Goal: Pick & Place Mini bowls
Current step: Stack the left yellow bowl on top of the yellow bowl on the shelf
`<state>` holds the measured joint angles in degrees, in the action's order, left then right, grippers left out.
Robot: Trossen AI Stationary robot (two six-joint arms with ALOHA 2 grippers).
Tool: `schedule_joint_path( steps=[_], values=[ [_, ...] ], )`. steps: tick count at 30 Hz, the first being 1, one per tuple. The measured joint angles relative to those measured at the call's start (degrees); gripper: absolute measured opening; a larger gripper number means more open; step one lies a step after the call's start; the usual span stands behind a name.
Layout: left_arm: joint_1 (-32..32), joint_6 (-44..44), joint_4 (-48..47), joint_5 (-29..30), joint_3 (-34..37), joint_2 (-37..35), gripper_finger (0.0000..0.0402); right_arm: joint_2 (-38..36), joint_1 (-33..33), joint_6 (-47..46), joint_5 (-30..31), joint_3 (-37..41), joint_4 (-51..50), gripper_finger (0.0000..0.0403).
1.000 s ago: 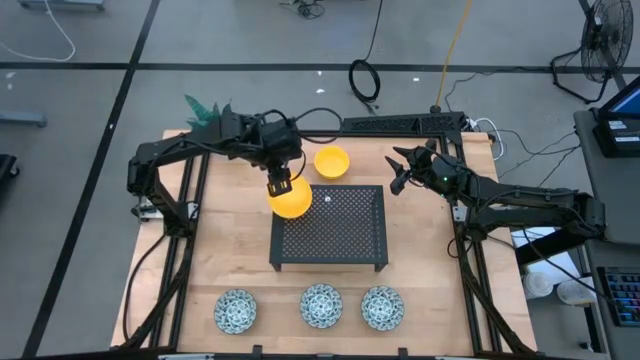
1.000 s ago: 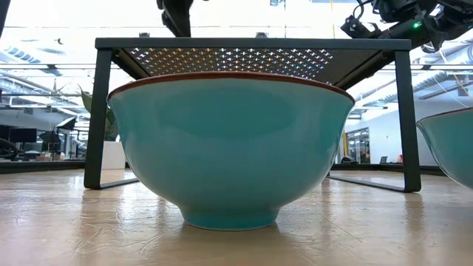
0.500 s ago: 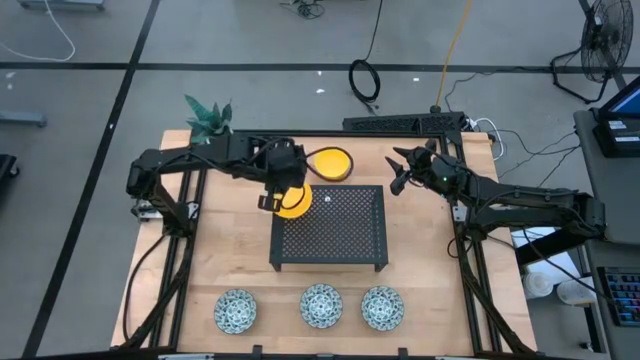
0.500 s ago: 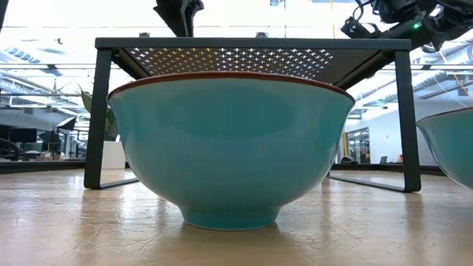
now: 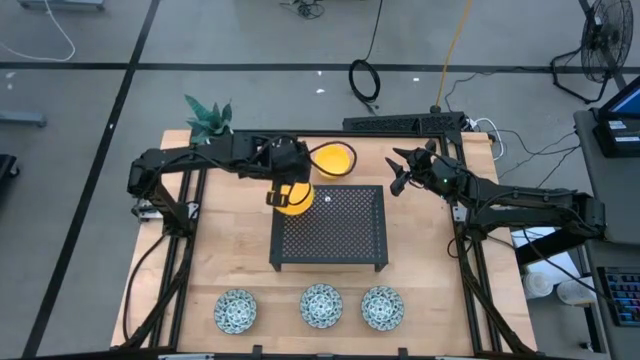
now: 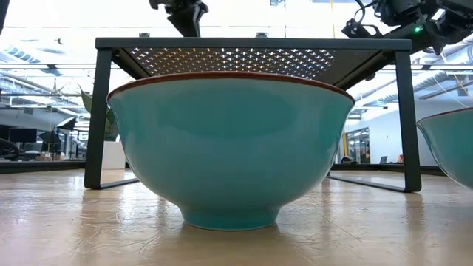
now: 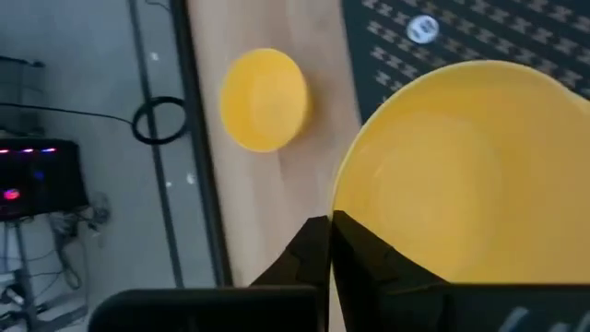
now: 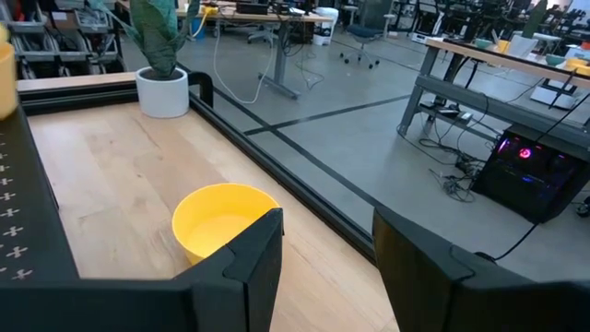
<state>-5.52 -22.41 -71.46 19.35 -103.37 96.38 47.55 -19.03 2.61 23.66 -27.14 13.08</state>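
Observation:
A plain yellow mini bowl [image 5: 297, 206] sits mouth up over the far left corner of the black perforated rack [image 5: 335, 235]. My left gripper [image 5: 281, 193] is shut at this bowl's rim, on the side toward the table's far edge. A second yellow bowl [image 5: 333, 160] stands on the table beyond the rack. Three patterned bowls [image 5: 321, 305] stand in a row along the near edge. My right gripper [image 5: 398, 178] hovers open off the rack's far right corner, holding nothing; in its wrist view the second yellow bowl [image 8: 221, 219] lies just ahead of it. My left gripper pinches the yellow bowl's rim [image 7: 348, 189], one finger outside the wall and one finger [image 7: 369, 254] over the inside. The fingers come from above, slanting in from the table's left. The bowl stays upright over the rack's corner; I cannot tell whether its base rests on the rack.
A green plant in a white pot [image 8: 161, 88] stands at the table's far left corner [image 5: 207, 115]. In the low view a near-edge bowl [image 6: 229, 148] fills the foreground in front of the rack's legs [image 6: 96, 118]. Bare wood lies left and right of the rack.
My left gripper has moved slightly, turned partway, and shut at the yellow bowl's rim. The bowl has stayed over the rack's far left corner. My right arm has kept still.

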Motion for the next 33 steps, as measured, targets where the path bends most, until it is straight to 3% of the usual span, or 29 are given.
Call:
schedule_joint_path(
  steps=[5,13,17,24,27,33],
  values=[
    [0.0,1.51,0.3,-1.01,-0.09,0.0,0.0031,0.0,0.0,0.0,0.0,0.0,-0.02,0.0155],
    [-0.04,12.15,0.6,-4.73,-0.09,0.0,0.0037,0.0,-0.01,0.0,0.0,0.0,-0.02,0.0155],
    [0.17,12.43,1.44,-4.61,-0.09,-0.12,0.005,0.0,-0.01,0.0,0.0,0.02,-0.02,0.0155],
    [0.79,13.08,1.41,3.02,-0.11,-0.39,0.0135,0.0,0.0,-0.01,0.0,0.02,-0.02,0.0155],
    [1.34,7.97,0.9,3.81,-0.11,-0.39,0.0172,0.0,0.0,-0.02,0.0,0.02,-0.04,0.0155],
    [4.66,0.83,1.62,12.02,-0.11,-0.39,0.0195,0.0,-0.02,-0.02,0.0,0.02,-0.04,0.0155]
  ],
)
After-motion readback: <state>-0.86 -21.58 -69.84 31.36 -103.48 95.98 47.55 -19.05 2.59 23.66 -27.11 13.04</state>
